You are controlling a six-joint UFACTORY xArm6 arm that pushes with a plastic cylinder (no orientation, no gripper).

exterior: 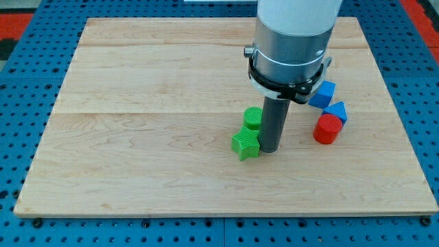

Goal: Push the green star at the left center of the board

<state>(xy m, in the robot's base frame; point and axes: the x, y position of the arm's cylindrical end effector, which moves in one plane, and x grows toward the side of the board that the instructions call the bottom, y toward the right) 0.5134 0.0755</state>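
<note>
Item: green plastic star block [245, 144], lay near middle of pale wooden surface [137, 89], green cylinder block [253, 119] just behind. My tip [268, 150] touched star's right side; no fingers fitted, nothing held. Step judged: push under way. Next called for steady leftward shove, star far from left centre.

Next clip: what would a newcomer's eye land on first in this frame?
The big grey-and-white arm coming down from the view's top, with my tip right beside the green star near the board's middle. Next, the green cylinder just behind the star, and the red and blue blocks clustered at the right.
</note>
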